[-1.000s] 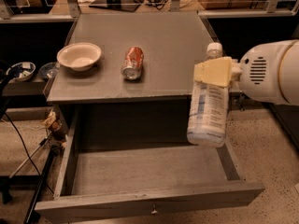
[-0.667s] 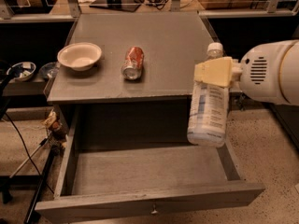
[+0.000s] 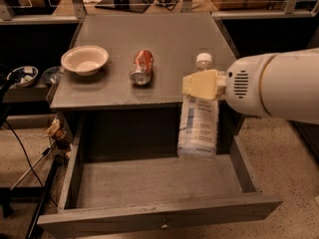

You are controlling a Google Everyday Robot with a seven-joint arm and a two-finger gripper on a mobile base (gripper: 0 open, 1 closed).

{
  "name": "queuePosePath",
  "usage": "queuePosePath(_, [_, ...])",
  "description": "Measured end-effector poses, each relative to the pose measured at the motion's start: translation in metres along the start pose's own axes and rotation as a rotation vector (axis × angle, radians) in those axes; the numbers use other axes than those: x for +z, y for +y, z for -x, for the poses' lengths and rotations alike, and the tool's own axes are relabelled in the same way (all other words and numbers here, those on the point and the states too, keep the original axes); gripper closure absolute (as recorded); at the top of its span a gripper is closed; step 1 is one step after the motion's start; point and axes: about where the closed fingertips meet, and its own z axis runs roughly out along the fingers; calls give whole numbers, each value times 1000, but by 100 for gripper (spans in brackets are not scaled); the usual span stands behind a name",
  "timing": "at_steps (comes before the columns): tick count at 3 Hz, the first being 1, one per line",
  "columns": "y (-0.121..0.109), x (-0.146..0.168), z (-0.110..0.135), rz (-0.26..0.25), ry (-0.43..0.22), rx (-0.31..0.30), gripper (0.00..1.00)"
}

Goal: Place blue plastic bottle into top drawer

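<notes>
The blue plastic bottle (image 3: 198,126), clear-whitish with a white cap and a pale label with blue print, hangs upright above the right part of the top drawer (image 3: 154,183). My gripper (image 3: 201,85) is shut on the bottle just below its cap, with cream-coloured fingers (image 3: 198,85) across its neck and the thick white arm reaching in from the right. The drawer is pulled wide open, grey, shallow, with a small metal knob at the middle of its front panel. Nothing lies inside it.
On the grey cabinet top (image 3: 149,39) a red soda can (image 3: 142,66) lies on its side and a pale bowl (image 3: 84,59) stands to its left. Small metal bowls (image 3: 24,75) sit on a low shelf at the left. Cables and a stand occupy the floor at left.
</notes>
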Motion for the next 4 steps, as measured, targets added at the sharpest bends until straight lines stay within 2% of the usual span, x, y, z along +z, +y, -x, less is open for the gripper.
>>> queuePosePath(1, [24,19,-11,55,27,21,100])
queuePosePath(2, [25,27,-20,65,34,37,100])
queuePosePath(4, [42,61,-62,100,110,59,100])
